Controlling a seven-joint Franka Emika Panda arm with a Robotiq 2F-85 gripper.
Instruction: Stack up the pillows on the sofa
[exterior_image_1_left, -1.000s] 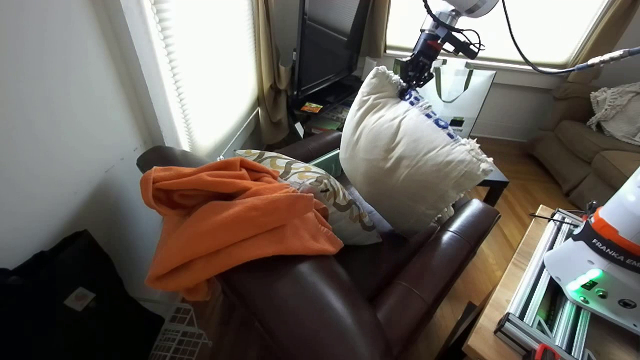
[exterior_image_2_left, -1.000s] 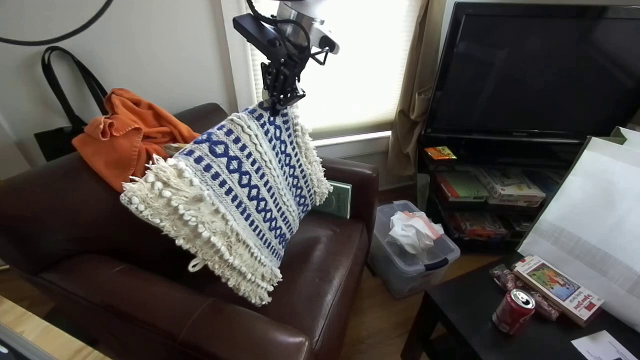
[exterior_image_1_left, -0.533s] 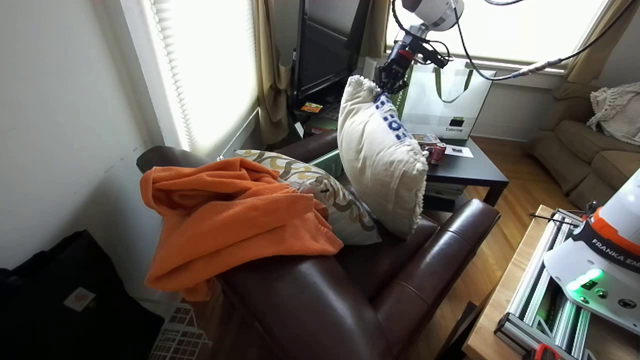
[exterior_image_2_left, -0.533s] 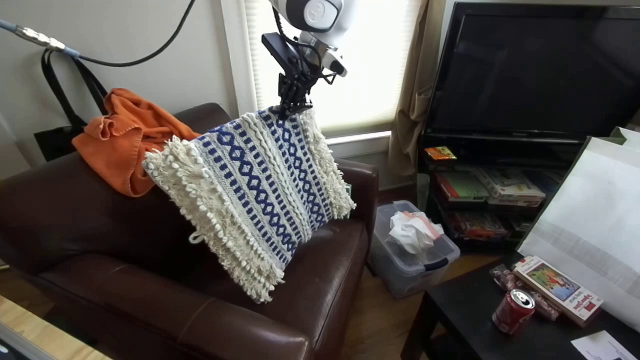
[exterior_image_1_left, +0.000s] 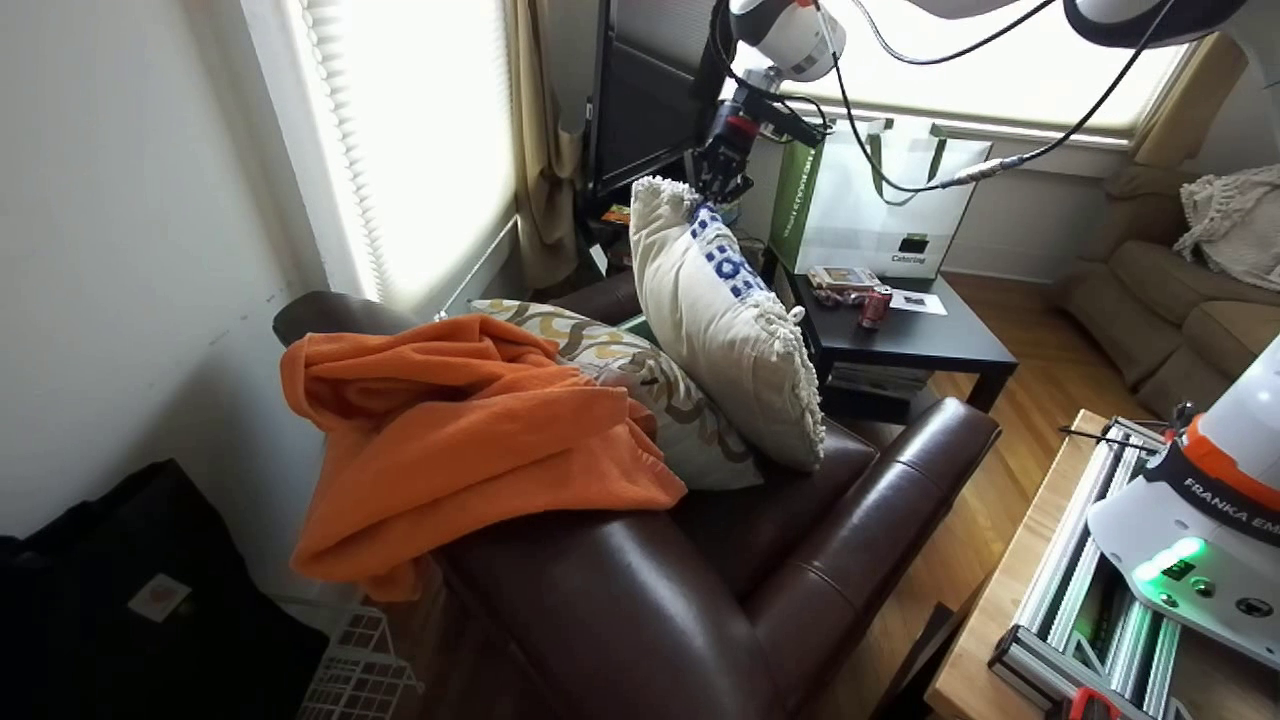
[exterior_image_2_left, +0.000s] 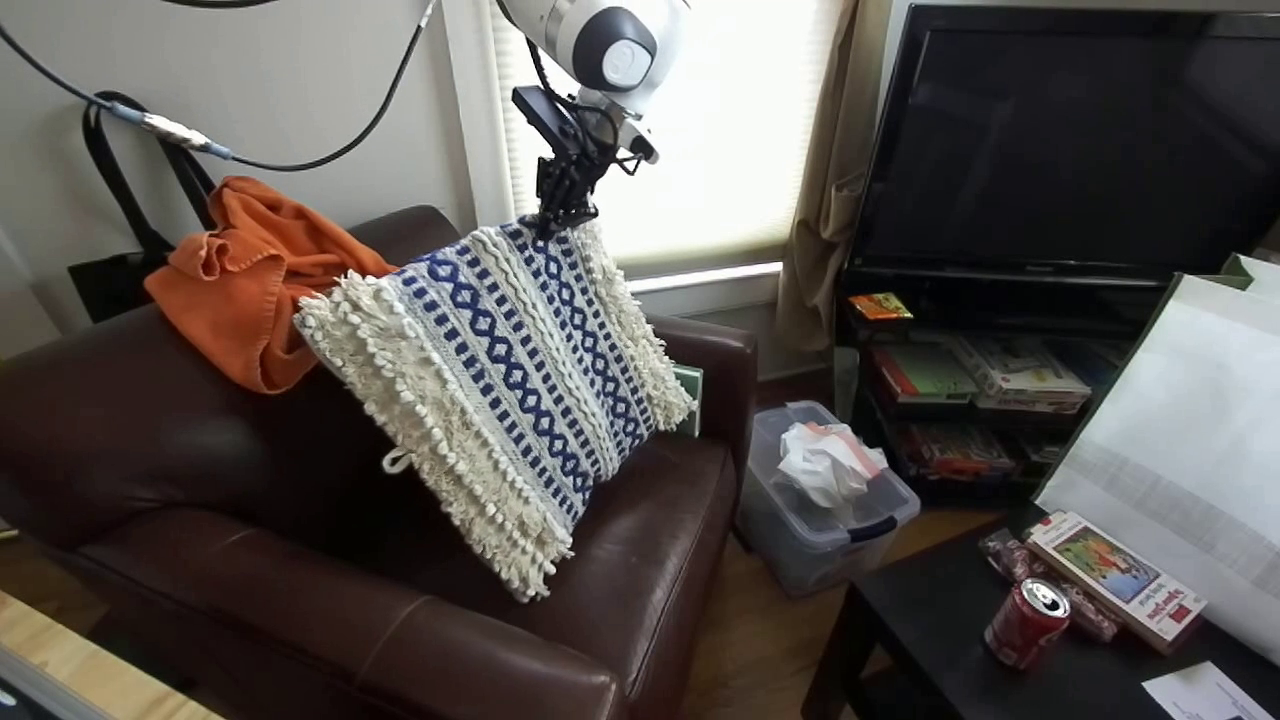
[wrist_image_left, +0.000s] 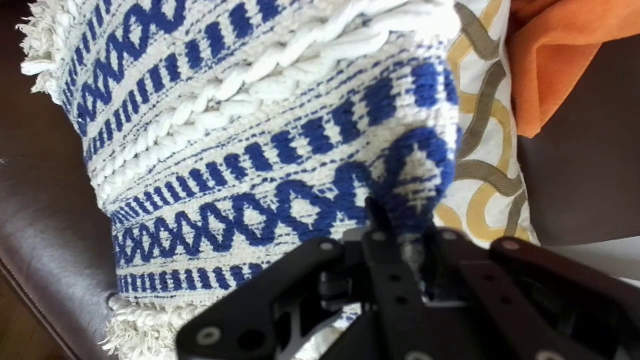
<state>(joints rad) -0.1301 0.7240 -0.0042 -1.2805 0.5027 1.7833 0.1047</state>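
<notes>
In both exterior views daylight bleaches the window blinds almost white; the leather sofa lies dim under soft sheen. In my wrist view, the woven pillow burns out near the top; my dark pincer looks blurred.

In an exterior view, the dark band on the robot base reads "FRANKA EM", cut off at the edge, and the white-and-green carrier bag reads "Catering". In both exterior views, lettering on the book and red can is illegible.
</notes>
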